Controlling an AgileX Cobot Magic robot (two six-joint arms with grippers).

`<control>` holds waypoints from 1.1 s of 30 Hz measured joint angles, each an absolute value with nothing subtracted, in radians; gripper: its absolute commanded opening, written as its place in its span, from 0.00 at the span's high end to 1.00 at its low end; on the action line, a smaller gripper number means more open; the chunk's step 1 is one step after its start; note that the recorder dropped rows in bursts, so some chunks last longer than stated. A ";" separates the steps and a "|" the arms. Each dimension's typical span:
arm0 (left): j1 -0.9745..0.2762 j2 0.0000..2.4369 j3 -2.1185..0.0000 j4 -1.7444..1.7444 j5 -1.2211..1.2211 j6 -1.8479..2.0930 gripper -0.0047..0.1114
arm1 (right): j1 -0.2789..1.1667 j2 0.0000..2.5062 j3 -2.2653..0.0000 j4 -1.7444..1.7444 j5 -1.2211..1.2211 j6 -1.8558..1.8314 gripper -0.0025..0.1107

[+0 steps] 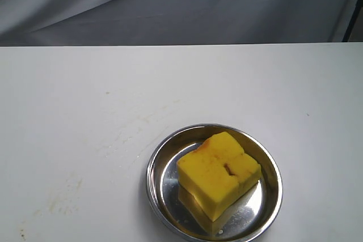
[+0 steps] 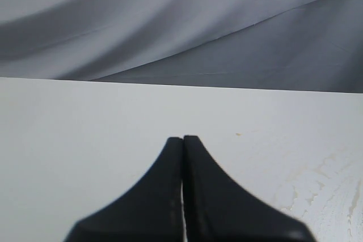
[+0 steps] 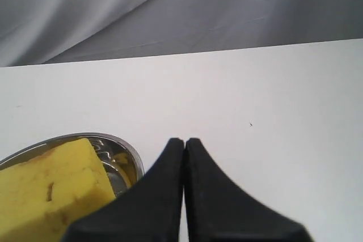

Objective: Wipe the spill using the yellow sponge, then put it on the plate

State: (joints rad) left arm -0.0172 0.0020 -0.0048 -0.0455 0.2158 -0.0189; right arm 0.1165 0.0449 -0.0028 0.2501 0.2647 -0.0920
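Observation:
The yellow sponge (image 1: 219, 174) lies inside the round steel plate (image 1: 161, 162) near the table's front edge, its notched top face up and orange staining along one edge. In the right wrist view the sponge (image 3: 48, 194) and the plate's rim (image 3: 127, 150) sit just beside my right gripper (image 3: 185, 140), which is shut on nothing. My left gripper (image 2: 183, 138) is also shut and empty, over bare white table. Neither gripper appears in the exterior view. No amber puddle of the spill is visible; only faint dried smears (image 1: 122, 134) mark the table left of the plate.
The white table (image 1: 68, 94) ends at a far edge against a grey cloth backdrop (image 1: 181, 4). Pale streaky residue (image 2: 317, 179) shows on the tabletop near the left gripper. A few tiny specks (image 1: 22, 232) dot the front left.

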 measured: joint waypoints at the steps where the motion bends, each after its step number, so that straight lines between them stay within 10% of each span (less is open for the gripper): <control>1: -0.017 0.002 -0.005 -0.046 0.216 -0.019 0.96 | 0.116 0.045 -0.003 0.242 0.265 -0.079 0.98; 33: -0.017 0.002 -0.005 -0.046 0.216 -0.019 0.96 | 0.116 0.045 -0.003 0.106 0.332 0.056 0.98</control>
